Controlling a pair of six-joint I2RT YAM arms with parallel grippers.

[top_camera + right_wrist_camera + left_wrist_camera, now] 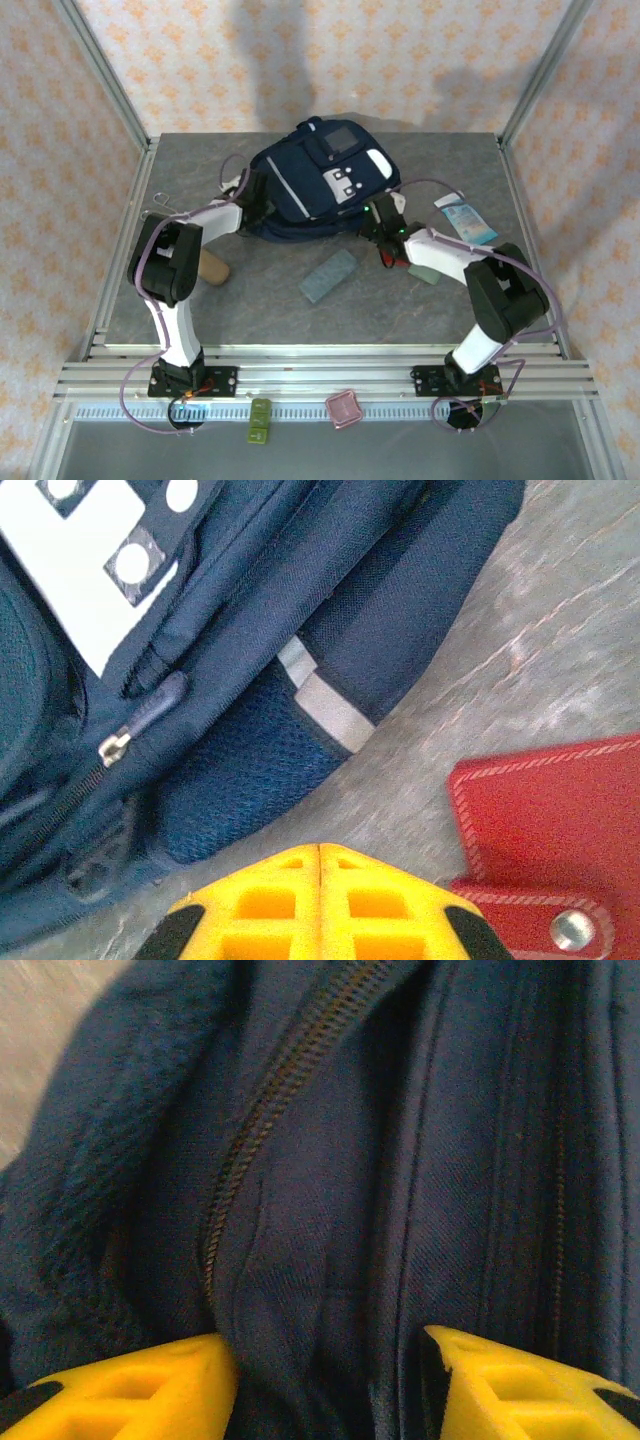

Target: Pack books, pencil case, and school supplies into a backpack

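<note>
The backpack (310,185) lies on the grey table (250,300) toward its far side, front panel up, with an arm at each flank. At its left flank, the left wrist view has the left gripper (330,1390) pressed close against the navy fabric. Its yellow fingers (130,1390) stand well apart, a fold of cloth lies between them, and a zipper (270,1120) runs up the fabric above.

At the bag's right near corner, the right gripper (320,900) has its two yellow fingers closed flat against each other with nothing between them. Just ahead of it are the mesh side pocket (240,780), a zipper pull (150,715) and a pale strip (325,705). The red piece (550,830) lies flat on the table just right of these fingers, a metal snap on its tab.

The pencil case (328,275) lies on the table in front of the backpack, apart from it and between the two arms. The brown item (212,268) rests beside the left arm and is partly hidden by it. A white-and-blue tube (467,220) lies to the right of the bag, near the right arm.
</note>
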